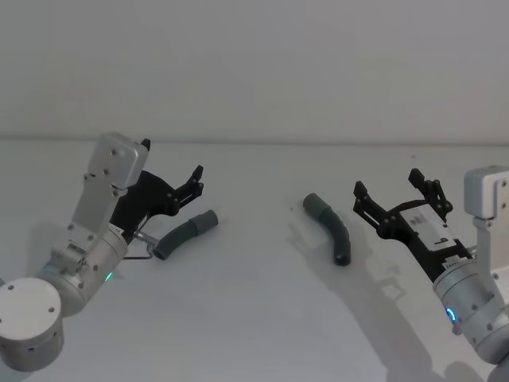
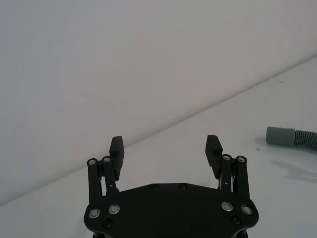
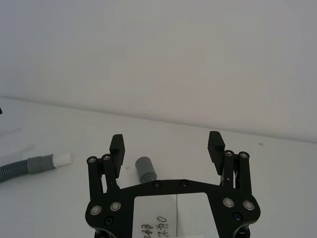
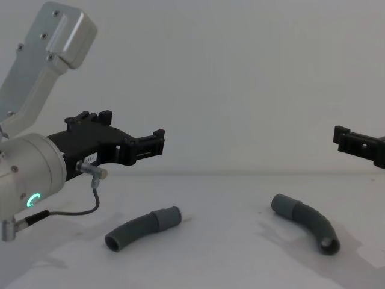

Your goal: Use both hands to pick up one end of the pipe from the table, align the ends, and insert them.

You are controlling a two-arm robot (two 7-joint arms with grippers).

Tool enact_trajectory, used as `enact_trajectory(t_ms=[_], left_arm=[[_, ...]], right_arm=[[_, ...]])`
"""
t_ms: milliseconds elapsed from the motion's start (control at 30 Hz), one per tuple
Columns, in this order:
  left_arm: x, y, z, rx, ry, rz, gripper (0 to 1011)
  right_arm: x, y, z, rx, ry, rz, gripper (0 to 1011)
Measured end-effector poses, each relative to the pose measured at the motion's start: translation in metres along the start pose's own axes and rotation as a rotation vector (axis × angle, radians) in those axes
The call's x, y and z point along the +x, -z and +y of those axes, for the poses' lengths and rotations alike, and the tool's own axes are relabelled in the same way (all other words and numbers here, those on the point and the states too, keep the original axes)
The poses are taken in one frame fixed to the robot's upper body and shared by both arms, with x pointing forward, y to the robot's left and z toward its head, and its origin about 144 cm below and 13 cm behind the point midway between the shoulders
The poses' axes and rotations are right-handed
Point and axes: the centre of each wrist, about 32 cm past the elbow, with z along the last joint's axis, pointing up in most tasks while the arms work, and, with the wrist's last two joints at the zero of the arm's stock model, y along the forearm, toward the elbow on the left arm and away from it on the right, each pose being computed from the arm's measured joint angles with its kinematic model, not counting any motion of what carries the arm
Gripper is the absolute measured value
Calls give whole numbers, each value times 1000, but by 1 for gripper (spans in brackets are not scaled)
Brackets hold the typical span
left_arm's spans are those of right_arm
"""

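1. Opening position: both halves of the pipe lie flat on the surface [image 1: 254, 326], well apart, and neither has been lifted yet. I'd call this the approach, right at the start of the job.
2. The left gripper [image 2: 165, 147] hovers clear of the surface near the left pipe piece [image 1: 184, 235]. Its fingers are spread wide with nothing between them. It points forward more than down, so it would need to tip over before it can drop onto the hose.
3. The right gripper [image 1: 388, 185] hangs raised on the outer side of the right pipe piece [image 1: 332, 229]. Its fingers are just as wide and just as empty. In its wrist view that piece's plain sleeve cuff [image 3: 145, 168] sits between the two fingers, so the aim looks good.
4. Now the layout. The left piece's cuff, with its white tip [image 3: 63, 159], points inward, and the sleeve points inward too. With the mating ends facing each other, each arm can grip the ribbed body and leave its cuff free.
5. The wide opening makes sense, since a round, curved hose needs clearance on the way down.
6. My read is that each gripper should close just behind its cuff. Gripped too far back, the curved end could swing and spoil the alignment.
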Motion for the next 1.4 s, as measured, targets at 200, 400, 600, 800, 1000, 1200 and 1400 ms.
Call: enact_trajectory(t_ms=[200,400,600,800,1000,1200,1400], left_arm=[[0,0,0,0,0,0,1001],[0,0,0,0,0,0,1001],[0,0,0,0,0,0,1001],[0,-1,-1,5,8,-1,1001],[3,-7,-5,31,53,-5,1001],[9,-14,-9,81,130,-15,1001],[18,-23,-16,154,222,-33,1001]], right_arm=[[0,0,0,0,0,0,1000],[0,0,0,0,0,-1,1000],[0,0,0,0,0,-1,1000],[0,0,0,0,0,-1,1000],[0,0,0,0,0,-1,1000],[0,0,0,0,0,-1,1000],[0,0,0,0,0,-1,1000]])
